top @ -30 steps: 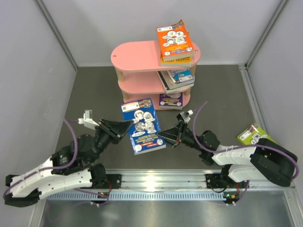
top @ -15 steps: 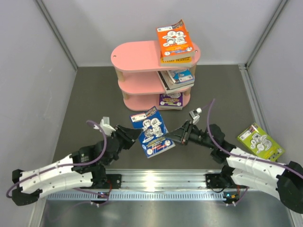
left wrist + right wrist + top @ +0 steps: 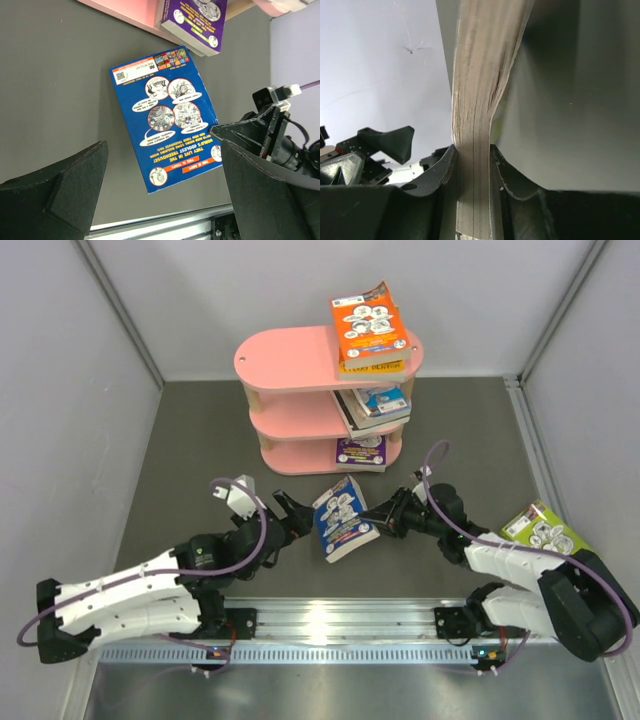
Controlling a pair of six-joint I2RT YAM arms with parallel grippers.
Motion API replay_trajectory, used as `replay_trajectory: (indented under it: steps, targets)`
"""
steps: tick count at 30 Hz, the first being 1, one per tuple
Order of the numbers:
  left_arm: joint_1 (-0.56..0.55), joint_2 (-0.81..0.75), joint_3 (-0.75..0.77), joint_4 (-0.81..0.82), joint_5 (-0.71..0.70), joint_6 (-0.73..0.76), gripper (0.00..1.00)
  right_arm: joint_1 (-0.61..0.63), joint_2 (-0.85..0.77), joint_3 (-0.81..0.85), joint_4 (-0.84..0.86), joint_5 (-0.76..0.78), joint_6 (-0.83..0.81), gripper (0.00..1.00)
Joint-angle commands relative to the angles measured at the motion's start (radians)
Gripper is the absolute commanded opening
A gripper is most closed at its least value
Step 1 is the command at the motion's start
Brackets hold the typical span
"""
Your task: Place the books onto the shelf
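Change: your left pincer [image 3: 290,512] has just let go. Its jaws stand wide apart on either side of the blue book [image 3: 343,516], touching nothing.
Right pincer [image 3: 474,155]: closed on the book's page edge, so it alone carries the book now.
Blue book: in front of the shelf [image 3: 300,358], between your two arms. I cannot tell whether a corner rests on the worktop [image 3: 200,440].
Shelf: an orange book [image 3: 370,325] is on the top tier, a small stack [image 3: 375,405] on the middle and a purple book [image 3: 362,451] on the bottom.
Still out: the lime book [image 3: 545,530] lies beside your right arm, well apart from the shelf.
Meaning: the handover looks done. Draw the left arm clear, then carry the book to a tier. A one-edge grip may let it swing.
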Motion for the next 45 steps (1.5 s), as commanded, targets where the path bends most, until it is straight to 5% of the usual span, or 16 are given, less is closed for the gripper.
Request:
replay_trajectory:
  steps: [1,11,16,26,38,45]
  targets:
    - [0.006,-0.082,-0.008,-0.064,-0.018,-0.005,0.99,-0.007,-0.002,0.019,0.195,-0.047,0.031,0.0]
    - [0.005,-0.3,-0.126,-0.139,-0.026,-0.079,0.98,-0.011,0.097,0.113,0.299,-0.163,0.046,0.0]
    - [0.005,-0.28,-0.135,-0.122,-0.009,-0.082,0.98,-0.013,0.137,0.227,0.198,-0.169,-0.025,0.0]
    - [0.005,-0.251,-0.123,-0.099,-0.01,-0.068,0.97,-0.022,0.35,0.357,0.308,-0.206,0.048,0.0]
    - [0.005,-0.233,-0.131,-0.093,-0.001,-0.066,0.96,-0.103,0.564,0.282,0.947,-0.185,0.341,0.0]
    - [0.005,-0.204,-0.089,-0.099,-0.003,-0.037,0.96,-0.181,0.587,0.255,1.011,-0.171,0.361,0.0]
